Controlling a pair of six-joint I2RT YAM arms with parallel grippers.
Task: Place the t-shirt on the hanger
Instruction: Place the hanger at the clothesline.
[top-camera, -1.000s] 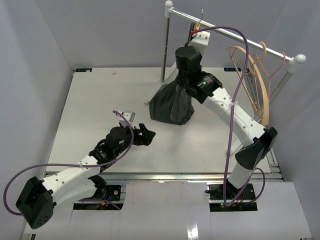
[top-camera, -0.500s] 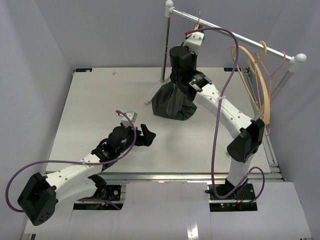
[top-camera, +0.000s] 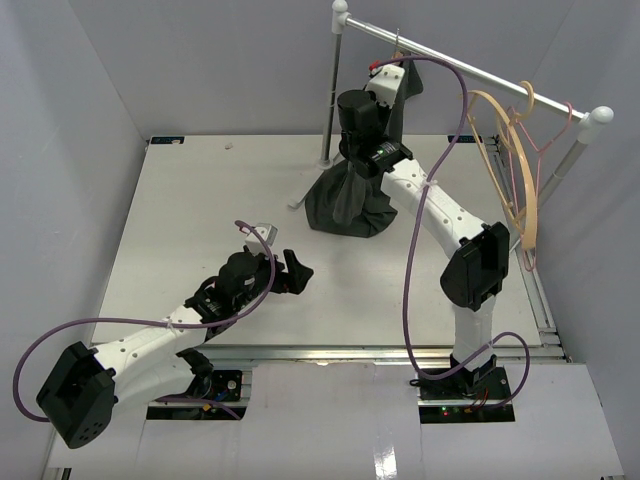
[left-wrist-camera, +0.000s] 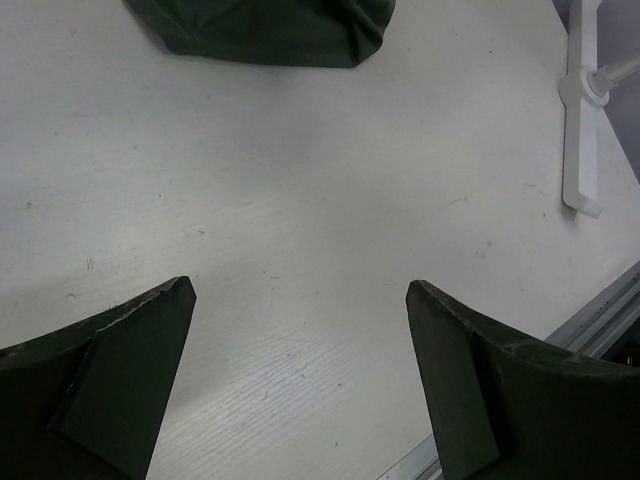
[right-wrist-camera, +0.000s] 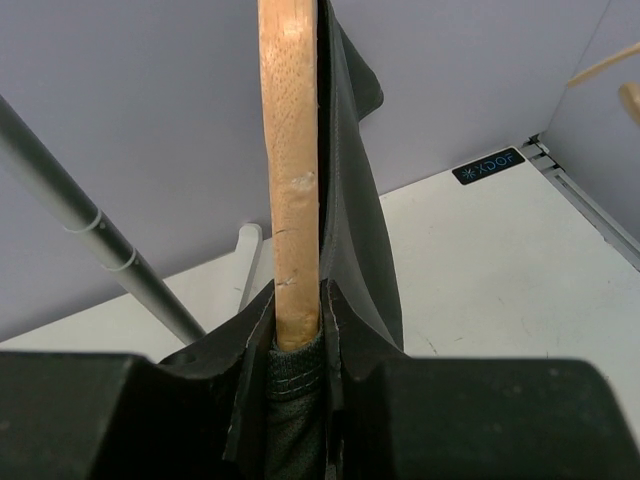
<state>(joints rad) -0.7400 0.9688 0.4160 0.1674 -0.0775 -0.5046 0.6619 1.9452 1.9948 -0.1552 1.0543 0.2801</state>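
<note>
Tan wood shows between the right gripper (right-wrist-camera: 297, 335) fingers: it is clamped on the hanger (right-wrist-camera: 290, 170), the t-shirt (top-camera: 345, 205) draped over it, upper centre of the overhead view. In the last second that arm has sunk a little by the rail (top-camera: 470, 70), so hanging looks close, but I cannot tell if the hook has caught. The left gripper (left-wrist-camera: 300, 380) gapes empty. The hem brushes the white table (top-camera: 200, 200); lilac walls (top-camera: 200, 60) surround it.

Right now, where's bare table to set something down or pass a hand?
Far-left table, between the left wall and rack post: bare. Also the near strip between the left gripper and right arm. Crowded: far right, where the t-shirt hangs to the table from the hanger in the right gripper, beside spare hangers.
</note>
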